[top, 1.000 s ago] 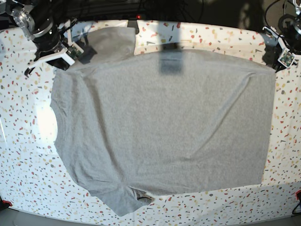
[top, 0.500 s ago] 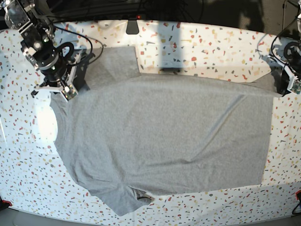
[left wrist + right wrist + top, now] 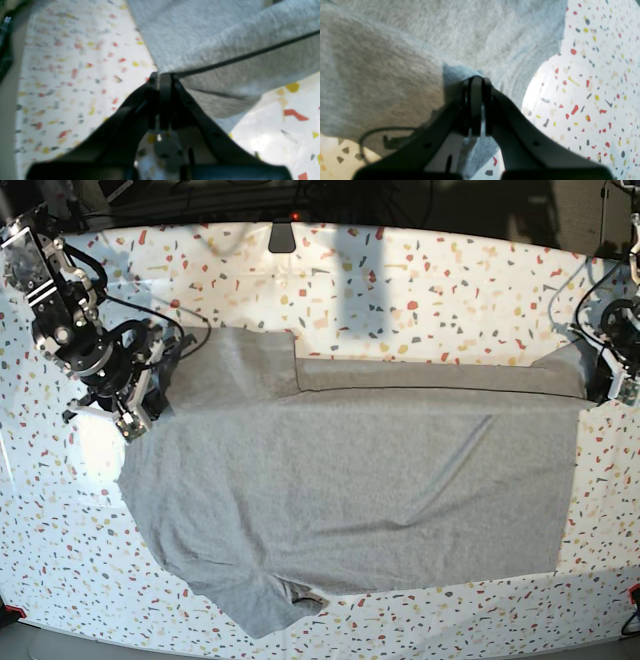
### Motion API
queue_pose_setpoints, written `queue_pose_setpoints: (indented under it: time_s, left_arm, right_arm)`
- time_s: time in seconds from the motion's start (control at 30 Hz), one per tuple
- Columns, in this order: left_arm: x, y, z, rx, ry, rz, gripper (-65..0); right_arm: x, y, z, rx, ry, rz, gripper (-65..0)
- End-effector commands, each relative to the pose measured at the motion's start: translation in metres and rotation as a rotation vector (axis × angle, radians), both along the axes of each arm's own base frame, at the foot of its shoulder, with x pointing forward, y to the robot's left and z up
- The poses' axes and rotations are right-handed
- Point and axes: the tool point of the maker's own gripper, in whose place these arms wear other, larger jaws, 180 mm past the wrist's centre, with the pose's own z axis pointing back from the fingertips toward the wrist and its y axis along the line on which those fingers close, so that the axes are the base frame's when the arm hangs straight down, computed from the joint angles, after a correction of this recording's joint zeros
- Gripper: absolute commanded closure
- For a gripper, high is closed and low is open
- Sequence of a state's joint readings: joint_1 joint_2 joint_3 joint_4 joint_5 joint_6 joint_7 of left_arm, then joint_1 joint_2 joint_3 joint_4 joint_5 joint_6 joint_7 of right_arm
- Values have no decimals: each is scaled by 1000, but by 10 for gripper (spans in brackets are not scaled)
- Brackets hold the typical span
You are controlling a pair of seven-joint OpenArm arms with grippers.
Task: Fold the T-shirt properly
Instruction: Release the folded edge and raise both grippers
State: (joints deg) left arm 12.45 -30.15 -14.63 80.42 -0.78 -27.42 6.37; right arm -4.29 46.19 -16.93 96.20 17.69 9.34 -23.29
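The light grey T-shirt (image 3: 350,480) lies spread on the speckled table (image 3: 420,280), plain side up, a sleeve at the front left. Its far edge is lifted and drawn over towards the front, showing as a narrow folded strip (image 3: 430,377). My left gripper (image 3: 603,387), at the right of the base view, is shut on the shirt's far right corner; the left wrist view shows the gripper (image 3: 162,75) pinching the hem (image 3: 225,60). My right gripper (image 3: 140,418), at the left, is shut on the shoulder fabric (image 3: 395,62); in the right wrist view the gripper (image 3: 476,80) pinches cloth near the neckline.
A black mount (image 3: 282,236) sits at the table's back edge. Cables (image 3: 185,270) trail behind the arm at the left. The table's front edge (image 3: 450,630) runs close to the shirt's front sleeve (image 3: 260,605). Bare table shows beyond the shirt at the back.
Both grippers have moved towards the front of the table, each holding the shirt. The far edge has come with them and now lies partly folded over the body.
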Motion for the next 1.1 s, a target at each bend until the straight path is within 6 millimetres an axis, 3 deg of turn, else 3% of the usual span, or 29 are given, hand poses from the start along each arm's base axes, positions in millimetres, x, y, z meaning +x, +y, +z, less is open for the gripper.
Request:
queue_pose_setpoints:
  time_s: [0.0, 0.13, 0.33, 0.67, 0.77, 0.8, 0.87, 0.93, 1.07]
  left_arm:
    - [12, 4, 11, 20, -38, -10, 0]
    - [27, 4, -2, 41, -7, -19, 0]
    - [50, 16, 4, 29, -32, 20, 0]
    - [53, 18, 5, 35, -26, 28, 0]
    - [52, 24, 5, 84, -19, 25, -210]
    - [53, 29, 6, 116, -22, 36, -240]
    - [54, 46, 11, 197, -36, 73, -241]
    - [53, 56, 15, 241, -28, 82, -241]
    - [49, 73, 17, 290, 21, 96, -241]
  right_arm:
    - [15, -7, 19, -16, -68, -1, 0]
    - [22, -13, 20, -8, -69, -15, 0]
    - [35, -27, 14, 25, -47, -44, 0]
    - [53, -20, -14, -44, 45, 24, 0]
    - [57, -23, -13, -69, 63, 18, 0]
    - [60, -24, -9, -71, 56, 14, -20]
    - [65, -27, -3, -75, 41, 9, -141]
    - [70, -28, 3, -74, 25, 3, -212]
    - [72, -33, 9, -82, 17, -3, -216]
